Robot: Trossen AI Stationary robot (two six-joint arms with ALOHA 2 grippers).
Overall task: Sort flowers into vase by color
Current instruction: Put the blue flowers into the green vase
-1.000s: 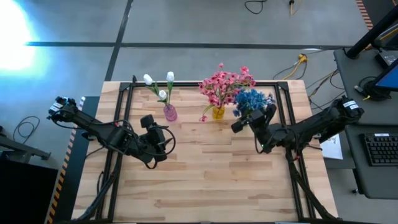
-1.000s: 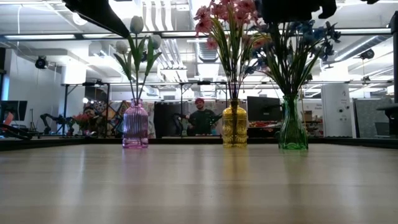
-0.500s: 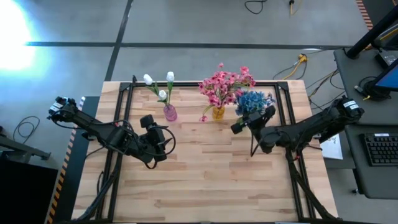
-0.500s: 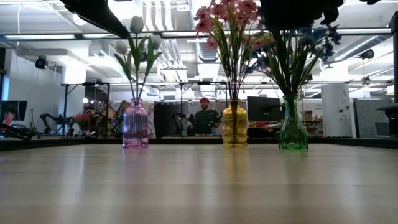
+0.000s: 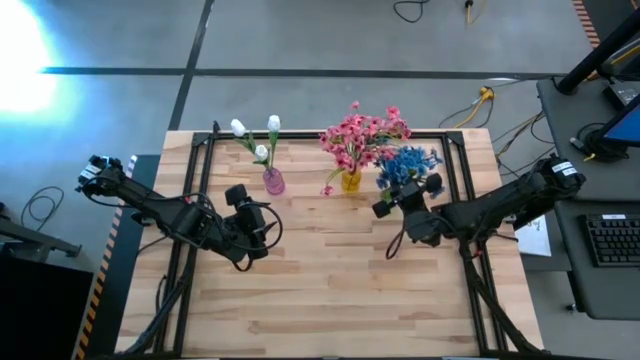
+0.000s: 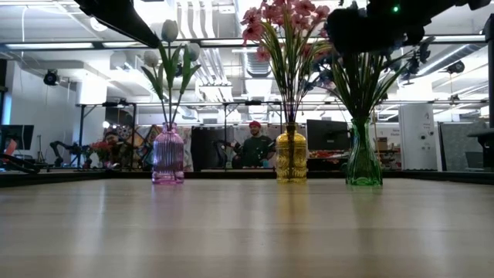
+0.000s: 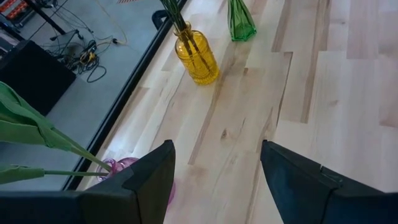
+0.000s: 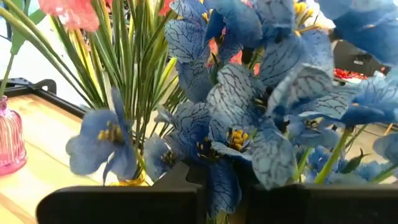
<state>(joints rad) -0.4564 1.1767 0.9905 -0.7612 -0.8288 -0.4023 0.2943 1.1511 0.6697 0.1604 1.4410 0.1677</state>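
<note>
We see the right gripper (image 5: 405, 199) lower by the blue flowers (image 5: 405, 163) vs 1 s ago, w/ its jaws now closed. Blue blossoms show more in high view.

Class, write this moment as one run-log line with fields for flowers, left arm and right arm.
flowers: blue flowers in green vase | left end effector: open, waiting near pink vase | right end effector: beside blue flowers

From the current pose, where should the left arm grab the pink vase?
Grip the pink vase around its narrow neck, coming level from the table's open near side. The white flowers fan out above its mouth, blocking a top-down approach. The left pincer, open, waits on that near side.
</note>
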